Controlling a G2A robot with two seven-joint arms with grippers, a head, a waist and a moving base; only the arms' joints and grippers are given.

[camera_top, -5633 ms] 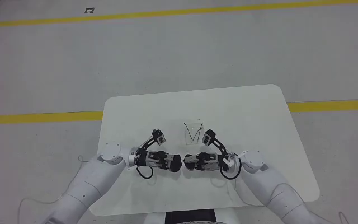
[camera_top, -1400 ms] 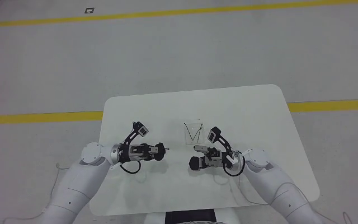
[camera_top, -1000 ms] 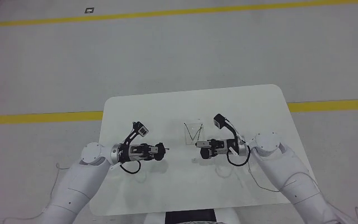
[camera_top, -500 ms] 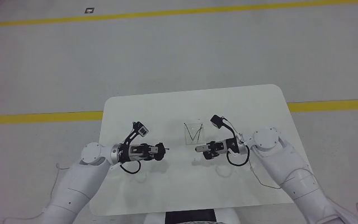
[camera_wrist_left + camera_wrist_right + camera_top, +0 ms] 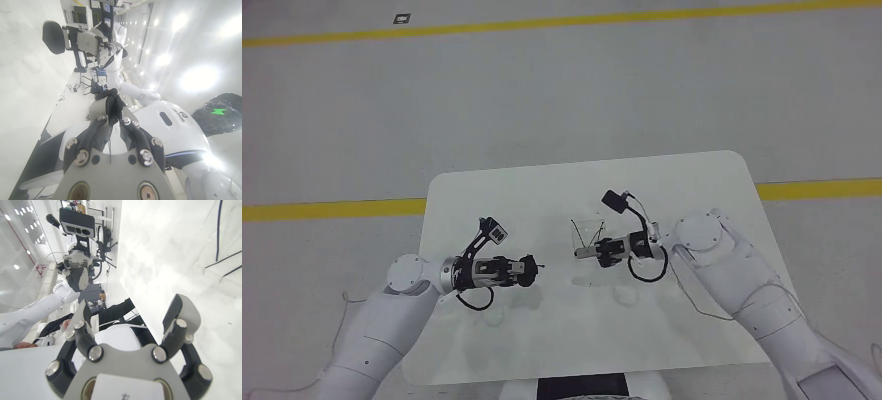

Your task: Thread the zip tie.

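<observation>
A thin black zip tie (image 5: 111,121) is pinched in my left gripper (image 5: 113,95), which is shut on it; its strand runs back between the fingers toward the wrist. In the top view that left gripper (image 5: 530,268) hovers over the left-middle of the white table (image 5: 702,190). My right gripper (image 5: 584,253) stands open at the front side of a small clear container (image 5: 588,231) holding a few loose black zip ties (image 5: 217,236). Nothing lies between the right gripper's (image 5: 128,311) fingers. The two grippers face each other, a short gap apart.
The table's front edge lies well behind both wrists. Bare tabletop stretches to the far side and to the right of the container. Yellow floor lines run beyond the table.
The two grippers, together at the table's middle earlier, have drawn apart. The right gripper has swung from the front toward the clear container. The left arm has held still for the last second.
</observation>
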